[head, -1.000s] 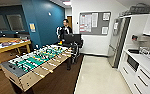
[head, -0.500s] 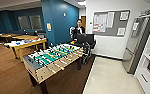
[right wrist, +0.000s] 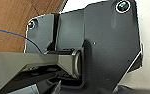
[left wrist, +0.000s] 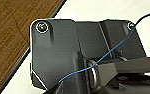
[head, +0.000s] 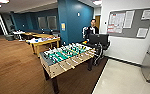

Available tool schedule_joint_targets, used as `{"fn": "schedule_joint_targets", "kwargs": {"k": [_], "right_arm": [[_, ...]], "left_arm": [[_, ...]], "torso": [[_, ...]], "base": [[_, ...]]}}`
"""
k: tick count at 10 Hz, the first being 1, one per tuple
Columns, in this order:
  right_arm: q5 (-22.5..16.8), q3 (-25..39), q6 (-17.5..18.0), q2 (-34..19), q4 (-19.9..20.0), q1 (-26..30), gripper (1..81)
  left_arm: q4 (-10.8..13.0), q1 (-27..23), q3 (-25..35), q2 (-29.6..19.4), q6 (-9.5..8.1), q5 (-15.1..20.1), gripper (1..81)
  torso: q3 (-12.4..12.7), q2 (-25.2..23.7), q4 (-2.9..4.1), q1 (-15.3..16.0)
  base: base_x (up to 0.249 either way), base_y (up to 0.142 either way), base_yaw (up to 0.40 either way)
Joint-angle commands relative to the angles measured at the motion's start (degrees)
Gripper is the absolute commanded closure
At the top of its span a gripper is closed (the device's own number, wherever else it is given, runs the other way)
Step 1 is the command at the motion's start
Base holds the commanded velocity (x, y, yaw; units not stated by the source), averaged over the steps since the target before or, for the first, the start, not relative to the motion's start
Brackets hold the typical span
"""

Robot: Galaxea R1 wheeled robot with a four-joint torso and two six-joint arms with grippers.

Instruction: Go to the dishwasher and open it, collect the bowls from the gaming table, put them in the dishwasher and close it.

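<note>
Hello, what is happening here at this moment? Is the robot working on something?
The robot is handling nothing at this moment. Its head camera looks at the foosball table, which stands on the wooden floor near the edge of the pale tiles. Behind the table, a person stands by a black monitor. A yellow-topped table is further back. I cannot make out any bowls on the foosball table.
</note>
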Motion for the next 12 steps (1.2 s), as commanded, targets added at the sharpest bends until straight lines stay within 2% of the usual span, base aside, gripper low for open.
{"fn": "schedule_joint_targets", "kwargs": {"k": [1,12], "right_arm": [[-1.9,0.4,-0.2,-0.4,-0.8,2.4,1.0],[-1.9,0.1,-0.2,0.0,-1.0,2.6,1.0]], "left_arm": [[0.1,-2.0,0.1,-0.2,0.32,2.9,1.0],[0.2,-2.0,-0.8,0.7,0.32,3.2,1.0]], "torso": [[0.0,0.0,0.0,0.0],[0.0,0.0,0.0,0.0]], "base": [[0.0,0.0,0.375],[0.0,0.0,0.375]]}}
